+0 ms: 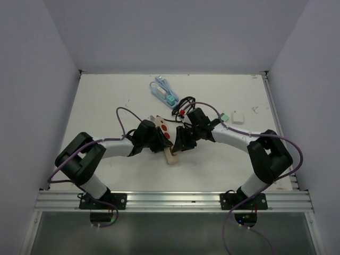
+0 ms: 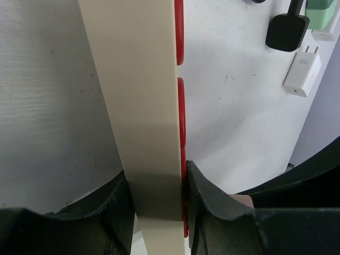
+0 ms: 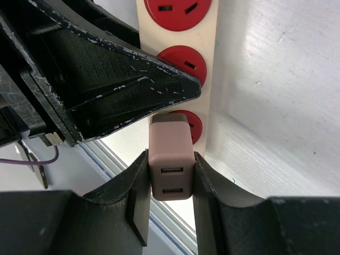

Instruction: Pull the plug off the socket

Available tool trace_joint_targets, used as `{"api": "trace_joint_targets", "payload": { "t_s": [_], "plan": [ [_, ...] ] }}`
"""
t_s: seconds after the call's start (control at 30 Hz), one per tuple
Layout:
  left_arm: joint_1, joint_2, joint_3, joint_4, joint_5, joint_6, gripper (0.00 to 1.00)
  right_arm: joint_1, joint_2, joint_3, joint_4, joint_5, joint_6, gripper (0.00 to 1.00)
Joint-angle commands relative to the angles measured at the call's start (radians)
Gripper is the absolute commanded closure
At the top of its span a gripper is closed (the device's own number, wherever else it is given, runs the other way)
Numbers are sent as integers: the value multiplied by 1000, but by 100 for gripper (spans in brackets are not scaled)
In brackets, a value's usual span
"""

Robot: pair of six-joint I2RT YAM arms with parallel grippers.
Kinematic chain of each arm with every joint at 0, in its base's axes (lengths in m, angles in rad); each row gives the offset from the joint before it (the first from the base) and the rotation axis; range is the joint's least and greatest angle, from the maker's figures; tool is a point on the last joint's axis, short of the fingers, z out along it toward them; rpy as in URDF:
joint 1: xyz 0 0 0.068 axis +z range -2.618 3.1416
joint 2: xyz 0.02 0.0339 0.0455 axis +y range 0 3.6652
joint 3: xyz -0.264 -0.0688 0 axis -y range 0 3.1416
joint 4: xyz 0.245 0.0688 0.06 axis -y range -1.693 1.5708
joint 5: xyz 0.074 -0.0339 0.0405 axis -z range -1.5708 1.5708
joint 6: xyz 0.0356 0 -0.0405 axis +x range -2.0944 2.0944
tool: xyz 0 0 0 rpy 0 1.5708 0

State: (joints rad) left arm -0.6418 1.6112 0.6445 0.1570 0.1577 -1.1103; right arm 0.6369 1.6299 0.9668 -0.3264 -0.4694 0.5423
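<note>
One plug [image 3: 170,159], lengthwise square to socket strip [image 3: 210,79]

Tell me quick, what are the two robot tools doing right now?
Left tool: closed, holding the cream socket strip.
Right tool: closed, holding the pink plug.

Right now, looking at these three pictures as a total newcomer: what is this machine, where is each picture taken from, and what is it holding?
These are two robot arms bolted to the near edge of a table. The wide picture looks down from above. The other two come from a camera on each wrist. The left gripper is clamped on a cream power strip with red sockets. The right gripper pinches a pinkish plug that seems to sit in one socket. A white charger and a bluish cable bundle lie farther back.
</note>
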Motion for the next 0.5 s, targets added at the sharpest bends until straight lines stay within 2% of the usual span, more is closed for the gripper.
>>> {"api": "trace_joint_targets", "payload": {
  "t_s": [0.0,0.3,0.47],
  "plan": [
    [39,70,-80,-349,-184,191,100,-110,-80,4,-71,6,-42,100],
    [68,69,-91,-361,-195,221,100,-301,-130,-86,-39,-179,-116,100],
    [73,76,-86,-366,-199,221,100,-302,-128,-48,-51,-178,-125,100]
  ]
}}
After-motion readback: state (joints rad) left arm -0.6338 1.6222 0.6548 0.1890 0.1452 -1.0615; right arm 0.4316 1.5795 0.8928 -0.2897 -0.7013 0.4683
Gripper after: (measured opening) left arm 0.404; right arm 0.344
